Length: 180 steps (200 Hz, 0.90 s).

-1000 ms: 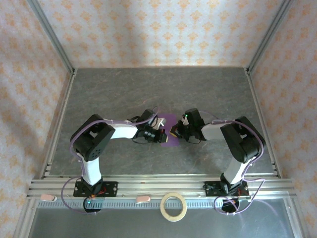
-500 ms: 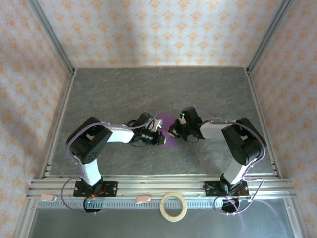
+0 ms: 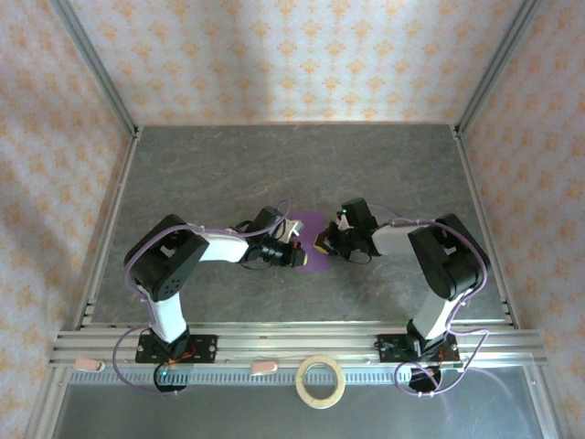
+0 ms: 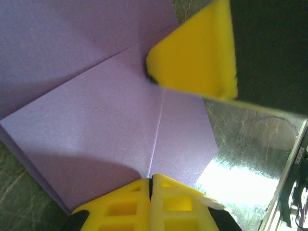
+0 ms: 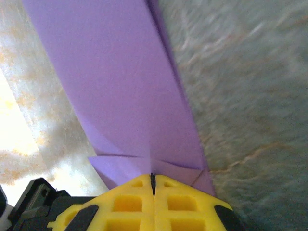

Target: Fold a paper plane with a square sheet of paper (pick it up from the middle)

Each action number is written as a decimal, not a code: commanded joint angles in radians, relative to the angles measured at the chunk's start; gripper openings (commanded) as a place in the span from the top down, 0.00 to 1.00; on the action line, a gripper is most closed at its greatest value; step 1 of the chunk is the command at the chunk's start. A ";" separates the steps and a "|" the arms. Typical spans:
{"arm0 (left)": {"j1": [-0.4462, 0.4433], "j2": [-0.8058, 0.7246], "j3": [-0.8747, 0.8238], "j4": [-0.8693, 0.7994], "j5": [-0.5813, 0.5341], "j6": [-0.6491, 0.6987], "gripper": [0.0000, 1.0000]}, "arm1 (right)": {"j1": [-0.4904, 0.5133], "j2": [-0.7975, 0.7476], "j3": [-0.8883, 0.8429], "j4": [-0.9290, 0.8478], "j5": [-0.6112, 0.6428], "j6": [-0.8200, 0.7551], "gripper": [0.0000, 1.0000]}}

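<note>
Two clenched tools, left gripper (image 4: 151,185) and right gripper (image 5: 153,180), press yellow tips on the thin purple folded paper sheet (image 4: 96,120); uneven dragging could tear it or skew its crease (image 4: 156,134)

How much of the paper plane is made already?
Partly made. The purple paper already has a centre crease and folded flaps. Right now the left gripper and right gripper are both pinched shut on it. Left to do: more folds, since it looks wide, not a slim pointed dart.
</note>
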 commanded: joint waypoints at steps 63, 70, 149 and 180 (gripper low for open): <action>0.003 0.081 -0.036 -0.137 -0.090 0.035 1.00 | -0.006 -0.126 0.009 0.007 0.039 0.004 1.00; 0.003 0.081 -0.036 -0.137 -0.090 0.035 1.00 | 0.010 -0.118 0.011 0.019 0.038 0.010 1.00; 0.003 0.084 -0.035 -0.143 -0.096 0.047 1.00 | -0.002 0.006 -0.029 0.044 0.062 -0.024 1.00; 0.003 0.086 -0.038 -0.143 -0.095 0.052 1.00 | -0.045 0.001 -0.042 0.067 0.046 -0.043 1.00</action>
